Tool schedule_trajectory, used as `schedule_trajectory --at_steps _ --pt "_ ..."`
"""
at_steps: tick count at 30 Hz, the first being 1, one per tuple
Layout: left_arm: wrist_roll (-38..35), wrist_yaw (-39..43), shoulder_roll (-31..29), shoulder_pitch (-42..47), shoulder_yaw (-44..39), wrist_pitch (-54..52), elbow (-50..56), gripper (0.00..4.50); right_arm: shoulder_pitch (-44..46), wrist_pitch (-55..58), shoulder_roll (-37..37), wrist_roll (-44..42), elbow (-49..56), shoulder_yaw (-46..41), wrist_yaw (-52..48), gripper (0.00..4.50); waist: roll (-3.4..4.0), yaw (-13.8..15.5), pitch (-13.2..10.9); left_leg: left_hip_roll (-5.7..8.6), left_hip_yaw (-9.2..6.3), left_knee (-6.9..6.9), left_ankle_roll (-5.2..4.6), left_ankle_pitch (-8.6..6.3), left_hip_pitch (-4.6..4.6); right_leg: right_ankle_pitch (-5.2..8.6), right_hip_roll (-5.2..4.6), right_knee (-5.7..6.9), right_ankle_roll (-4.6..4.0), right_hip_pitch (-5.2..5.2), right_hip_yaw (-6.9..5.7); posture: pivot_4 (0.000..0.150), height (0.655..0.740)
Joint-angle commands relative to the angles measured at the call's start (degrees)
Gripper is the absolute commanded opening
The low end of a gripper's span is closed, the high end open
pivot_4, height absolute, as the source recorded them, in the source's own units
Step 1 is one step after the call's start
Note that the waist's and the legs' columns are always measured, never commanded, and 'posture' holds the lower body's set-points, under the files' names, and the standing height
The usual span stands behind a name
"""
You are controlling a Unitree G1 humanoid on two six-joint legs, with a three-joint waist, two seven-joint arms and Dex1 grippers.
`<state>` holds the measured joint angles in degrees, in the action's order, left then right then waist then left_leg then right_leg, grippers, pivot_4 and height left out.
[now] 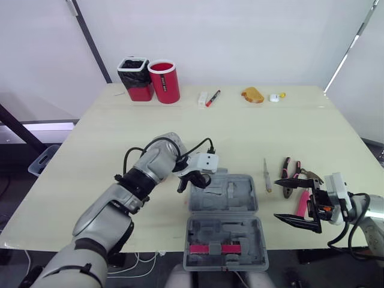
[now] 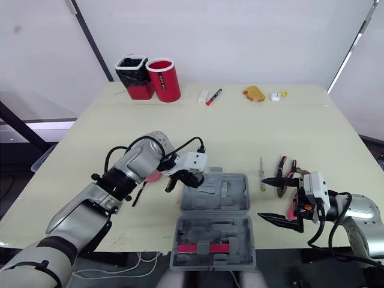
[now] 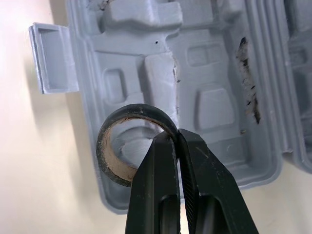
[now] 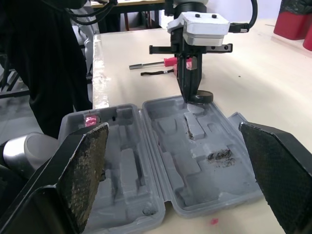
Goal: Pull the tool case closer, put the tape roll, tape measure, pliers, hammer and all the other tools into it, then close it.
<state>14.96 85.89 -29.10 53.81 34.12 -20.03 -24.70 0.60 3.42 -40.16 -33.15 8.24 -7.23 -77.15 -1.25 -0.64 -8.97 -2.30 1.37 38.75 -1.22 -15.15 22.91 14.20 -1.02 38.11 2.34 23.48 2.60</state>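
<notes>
The grey tool case point(image 1: 240, 201) lies open near the table's front edge, with a pink tool point(image 1: 210, 248) in its near half. My left gripper point(image 1: 191, 183) hangs over the far half's left edge, shut on the black tape roll point(image 3: 109, 161), which it pinches by the wall just above a moulded recess. My right gripper point(image 1: 277, 199) stands open to the right of the case, nothing between its fingers. Pink-handled pliers point(image 1: 290, 180) and a thin screwdriver point(image 1: 266, 175) lie just beyond it. A pink item point(image 2: 153, 176) and a thin black tool point(image 2: 139, 193) lie left of the case.
At the back of the table stand a red bin with a black bag in it and a red cup point(image 1: 165, 81). A red marker point(image 1: 212, 98), a small white item point(image 1: 202, 99), a yellow object point(image 1: 252, 95) and a small white piece point(image 1: 276, 96) lie along the far edge.
</notes>
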Motion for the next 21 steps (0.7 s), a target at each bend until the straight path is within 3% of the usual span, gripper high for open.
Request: schedule_trajectory --at_steps 1,21 --pt "-1.25 0.22 0.63 1.13 -1.31 1.43 -2.12 0.01 -0.25 -1.24 -0.29 -0.25 0.38 -1.23 -0.35 4.50 0.00 0.01 0.00 0.00 0.00 0.00 0.00 0.00 0.01 0.00 0.00 0.00 0.00 0.00 0.00 0.150 0.7400" --pt "-1.38 -0.60 1.11 2.64 -2.17 7.77 -12.65 0.01 -0.30 -1.32 -0.22 0.01 0.04 -1.37 -0.02 4.50 0.00 0.00 0.00 0.00 -0.01 0.01 0.00 0.00 0.02 0.00 0.00 0.00 0.00 0.00 -0.03 0.150 0.7400"
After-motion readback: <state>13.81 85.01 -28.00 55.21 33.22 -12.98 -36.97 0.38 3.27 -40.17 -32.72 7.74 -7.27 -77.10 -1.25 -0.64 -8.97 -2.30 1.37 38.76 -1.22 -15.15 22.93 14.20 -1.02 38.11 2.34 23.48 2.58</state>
